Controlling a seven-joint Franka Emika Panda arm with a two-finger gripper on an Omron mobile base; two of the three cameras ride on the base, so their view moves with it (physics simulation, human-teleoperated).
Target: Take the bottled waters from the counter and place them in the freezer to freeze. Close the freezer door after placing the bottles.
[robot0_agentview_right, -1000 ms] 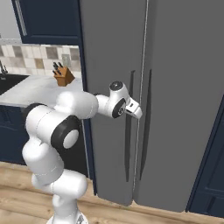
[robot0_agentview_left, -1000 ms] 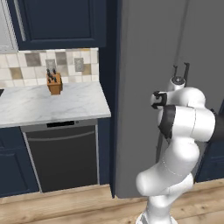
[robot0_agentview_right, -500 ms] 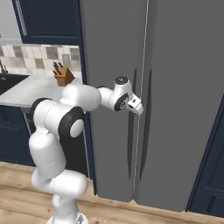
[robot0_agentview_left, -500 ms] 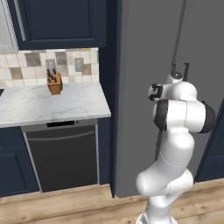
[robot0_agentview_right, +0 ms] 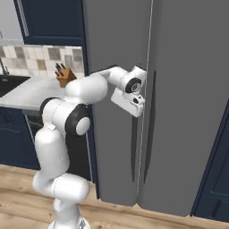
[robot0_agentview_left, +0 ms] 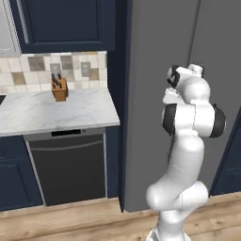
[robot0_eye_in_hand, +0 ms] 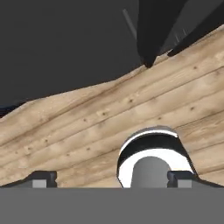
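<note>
The tall narrow flat grey freezer door point(robot0_agentview_right: 117, 112) is seen shut in the right base view, flush with the wider grey fridge door point(robot0_agentview_right: 192, 107) beside it, and its long thin dark vertical bar handle point(robot0_agentview_right: 133, 147) runs down next to the seam between the two. In that same view the claw point(robot0_agentview_right: 134, 108) is held just in front of the handle's upper part, pointing downward; whether it touches the bar cannot be told. From the left base view the same grey door point(robot0_agentview_left: 150, 94) is seen behind the white arm, which covers the handle and the claw. The white-grey veined marble tabletop point(robot0_agentview_left: 52, 110) lies to the left of the fridge unit over a black dishwasher front point(robot0_agentview_left: 70, 167), with a wooden knife block point(robot0_agentview_left: 59, 89) standing near the tiled wall; the block is also visible in the right base view point(robot0_agentview_right: 65, 76). In the hand view the two dark fingertips point(robot0_eye_in_hand: 41, 178) are set wide apart at the bottom edge, released and grasping nothing, above a light wooden plank floor point(robot0_eye_in_hand: 87, 127), with the dark lower edge of the fridge along the top.
</note>
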